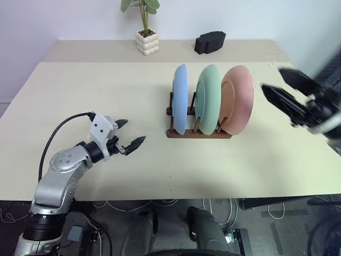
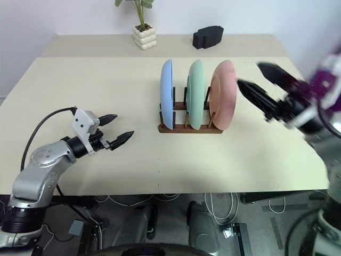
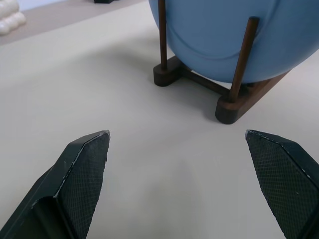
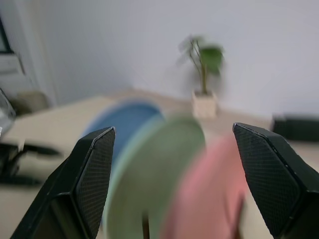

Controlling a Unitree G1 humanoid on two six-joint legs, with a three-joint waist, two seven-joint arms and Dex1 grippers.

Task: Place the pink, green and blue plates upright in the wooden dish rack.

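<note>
Near the surface's far edge: one wooden dish rack, three plates upright.
One blue plate, one green plate, one pink plate; left pincer and right pincer spread, empty.

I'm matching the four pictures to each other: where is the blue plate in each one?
Left eye view: blue plate upright, leftmost of three in the rack.
Right eye view: again leftmost in the rack, left of the green plate.
Left wrist view: at the top, behind two rack pegs.
Right wrist view: blurred, left of centre, behind the green and pink plates.
Shared landmark: the potted plant on the table's far edge.
</note>
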